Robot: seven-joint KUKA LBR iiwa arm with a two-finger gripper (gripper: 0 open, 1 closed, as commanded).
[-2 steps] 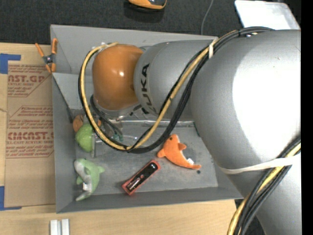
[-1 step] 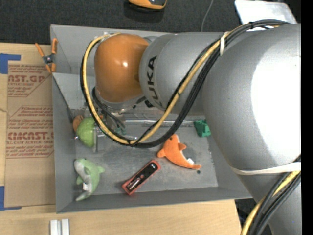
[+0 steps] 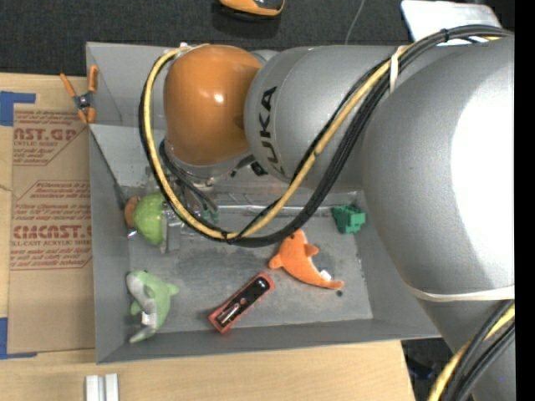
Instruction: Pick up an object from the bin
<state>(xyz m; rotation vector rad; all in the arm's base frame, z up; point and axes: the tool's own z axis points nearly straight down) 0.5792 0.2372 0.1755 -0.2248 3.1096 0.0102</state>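
Item: green ball (image 3: 150, 219), at the left wall of the bin (image 3: 107, 192), just beside the hand (image 3: 177, 224).
Hand state: cannot tell.
Handling, judged: light, smooth, likely to roll; grip across its widest middle.
Nearby: green plush (image 3: 149, 296).

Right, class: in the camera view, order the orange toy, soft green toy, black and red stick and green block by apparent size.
Orange toy and soft green toy: too alike to rank.
Then black and red stick, as long but thinner.
Smallest: green block.
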